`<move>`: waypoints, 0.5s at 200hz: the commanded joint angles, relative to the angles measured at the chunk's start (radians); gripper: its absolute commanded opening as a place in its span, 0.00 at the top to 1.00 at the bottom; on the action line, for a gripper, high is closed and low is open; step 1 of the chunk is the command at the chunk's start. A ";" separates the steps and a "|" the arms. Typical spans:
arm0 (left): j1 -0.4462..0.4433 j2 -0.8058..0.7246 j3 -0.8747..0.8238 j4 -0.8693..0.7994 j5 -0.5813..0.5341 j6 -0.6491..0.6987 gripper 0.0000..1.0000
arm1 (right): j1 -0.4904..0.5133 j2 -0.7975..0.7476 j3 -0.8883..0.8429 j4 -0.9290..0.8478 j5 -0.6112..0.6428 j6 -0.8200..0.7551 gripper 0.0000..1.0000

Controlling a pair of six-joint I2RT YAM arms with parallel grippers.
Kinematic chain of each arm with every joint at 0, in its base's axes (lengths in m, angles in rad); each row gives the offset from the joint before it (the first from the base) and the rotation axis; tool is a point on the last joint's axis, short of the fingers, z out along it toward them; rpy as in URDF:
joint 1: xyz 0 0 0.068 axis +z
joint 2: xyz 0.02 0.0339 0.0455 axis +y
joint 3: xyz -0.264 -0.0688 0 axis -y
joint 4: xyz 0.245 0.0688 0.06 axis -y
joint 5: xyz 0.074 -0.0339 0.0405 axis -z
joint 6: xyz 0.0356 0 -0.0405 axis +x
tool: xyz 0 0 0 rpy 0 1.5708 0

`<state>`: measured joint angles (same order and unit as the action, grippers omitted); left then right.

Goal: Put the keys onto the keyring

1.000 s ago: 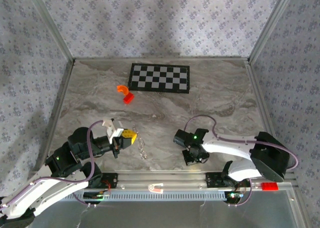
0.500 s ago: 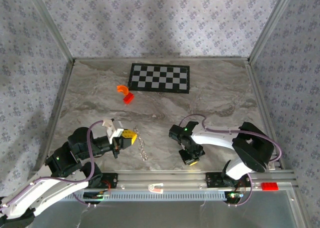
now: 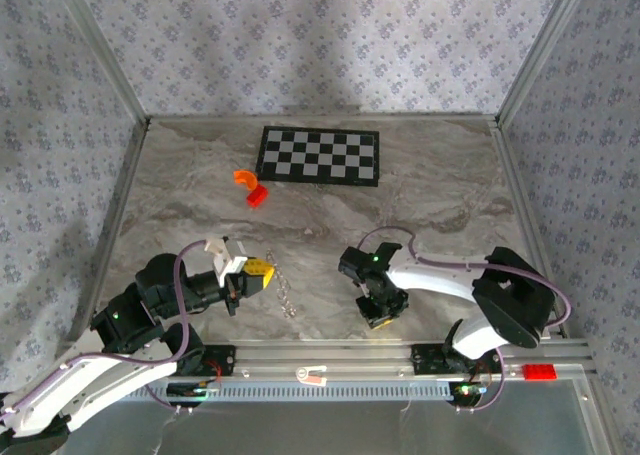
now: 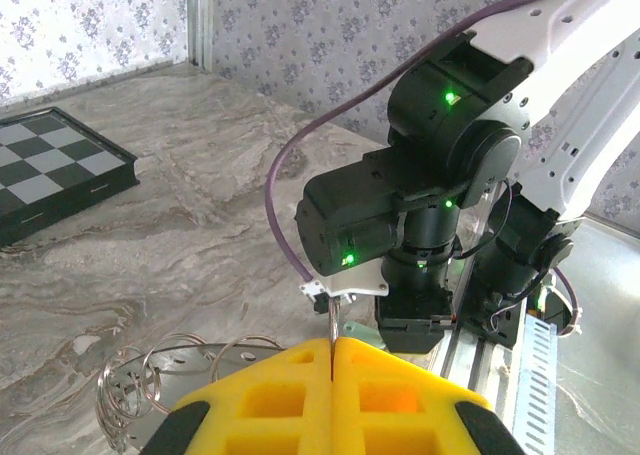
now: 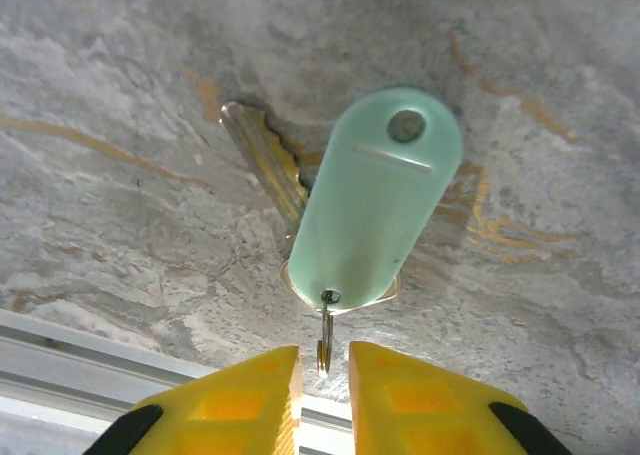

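1. The right gripper (image 5: 325, 360) points straight down over the teal key tag (image 5: 375, 210). The tag lies flat on the marble table (image 3: 450, 205) near the front rail, with a metal key (image 5: 262, 160) poking out from under it.
2. Its yellow fingers are parted just a crack. The tag's little metal link (image 5: 324, 343) sits in the gap with space on both sides, so nothing's grabbed imo.
3. The left gripper (image 4: 330, 350) is clenched tight with a thin sliver of wire in the seam, which looks like the end of the keyring (image 3: 285, 292). The rest of the loop trails on the table just beside it, well apart from the tag.
4. Step in hand, I'd say, is picking the key up by that link. Centre on it, go low enough that the pads catch metal and not just the tag's edge, then close gently.
5. The link is tiny and looks free to pivot, so a sloppy pinch might just flick it flat. Lift slowly so tag and key dangle free, leaving the hole clear for the wire.
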<state>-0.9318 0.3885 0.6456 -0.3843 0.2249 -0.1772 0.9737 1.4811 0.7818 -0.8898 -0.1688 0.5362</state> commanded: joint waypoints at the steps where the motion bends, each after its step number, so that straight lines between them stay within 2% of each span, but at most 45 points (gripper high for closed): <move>1: -0.004 0.003 0.015 0.067 0.022 0.003 1.00 | 0.004 -0.035 -0.018 0.004 0.026 0.032 0.69; 20: -0.004 0.016 0.019 0.063 0.021 0.007 1.00 | 0.010 -0.068 -0.023 0.011 0.042 0.050 0.60; 85: -0.004 0.019 0.018 0.065 0.013 0.008 1.00 | 0.031 -0.251 -0.089 0.048 0.103 0.144 0.40; 100: -0.004 0.024 0.018 0.068 0.019 0.010 1.00 | 0.031 -0.283 -0.111 0.050 0.113 0.168 0.38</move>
<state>-0.9318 0.4080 0.6456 -0.3752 0.2245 -0.1768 0.9974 1.2526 0.7105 -0.8360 -0.0998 0.6380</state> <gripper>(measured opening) 0.047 0.606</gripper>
